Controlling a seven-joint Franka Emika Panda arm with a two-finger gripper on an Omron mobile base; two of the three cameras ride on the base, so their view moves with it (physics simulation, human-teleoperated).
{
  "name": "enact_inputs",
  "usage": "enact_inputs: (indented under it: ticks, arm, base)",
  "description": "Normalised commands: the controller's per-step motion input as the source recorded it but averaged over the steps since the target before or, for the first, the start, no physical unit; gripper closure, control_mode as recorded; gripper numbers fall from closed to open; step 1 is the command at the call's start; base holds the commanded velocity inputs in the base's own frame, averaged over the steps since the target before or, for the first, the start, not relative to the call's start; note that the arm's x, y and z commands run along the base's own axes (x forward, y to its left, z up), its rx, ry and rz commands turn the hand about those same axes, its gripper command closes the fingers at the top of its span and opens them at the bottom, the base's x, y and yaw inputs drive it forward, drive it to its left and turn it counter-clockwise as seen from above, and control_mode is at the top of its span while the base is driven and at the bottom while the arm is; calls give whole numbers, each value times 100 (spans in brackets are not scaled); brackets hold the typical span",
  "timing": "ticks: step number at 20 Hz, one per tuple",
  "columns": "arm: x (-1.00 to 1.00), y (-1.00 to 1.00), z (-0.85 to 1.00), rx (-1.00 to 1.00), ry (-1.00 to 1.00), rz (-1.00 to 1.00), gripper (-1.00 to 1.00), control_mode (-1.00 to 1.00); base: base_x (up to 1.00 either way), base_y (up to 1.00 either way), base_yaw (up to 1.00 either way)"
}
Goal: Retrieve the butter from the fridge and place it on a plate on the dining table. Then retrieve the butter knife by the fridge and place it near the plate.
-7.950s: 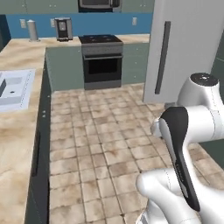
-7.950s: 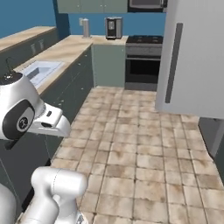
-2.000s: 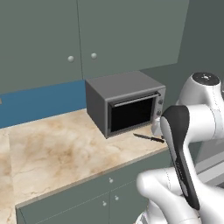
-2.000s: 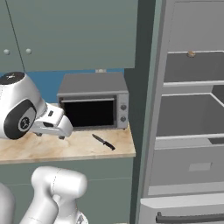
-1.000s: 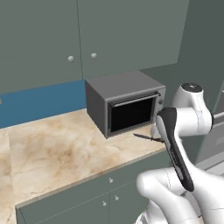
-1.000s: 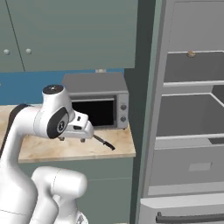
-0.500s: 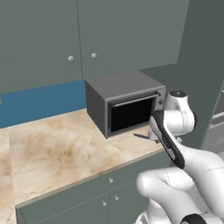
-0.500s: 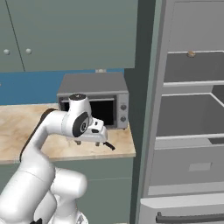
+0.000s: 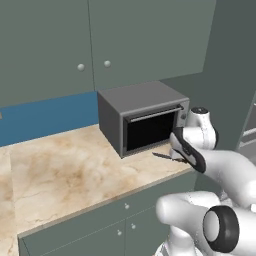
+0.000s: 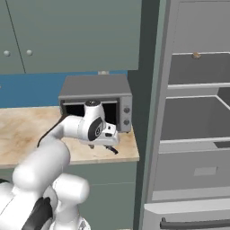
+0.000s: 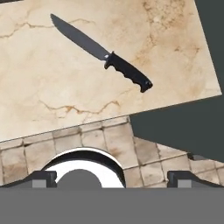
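The fridge (image 10: 188, 130) stands open at the right end of the desk (image 9: 75, 175), its grey shelves bare apart from a small tan lump on the top shelf. A grey toaster oven (image 9: 142, 120) sits at the back of the desk, near the fridge-side corner. The knife (image 11: 103, 54) lies flat before it, close to the desk's front edge. The tool (image 11: 111, 177) hangs above the knife, fingers spread wide, gripping nothing.

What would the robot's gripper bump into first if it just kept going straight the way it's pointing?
Most likely the butter knife or the marbled counter right beside it. The open gripper points down at them from above. How far off is unclear, and nothing seems to stand between.
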Motion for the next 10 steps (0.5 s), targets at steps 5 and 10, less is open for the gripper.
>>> enact_inputs:
  ticks: [5,10]
  arm:
    - [44,-6,-35,-6,0,3,-100,-100]
    - [35,-10,-38,-3,0,11,-100,-100]
  base:
    - [0,0,0]
    - [0,0,0]
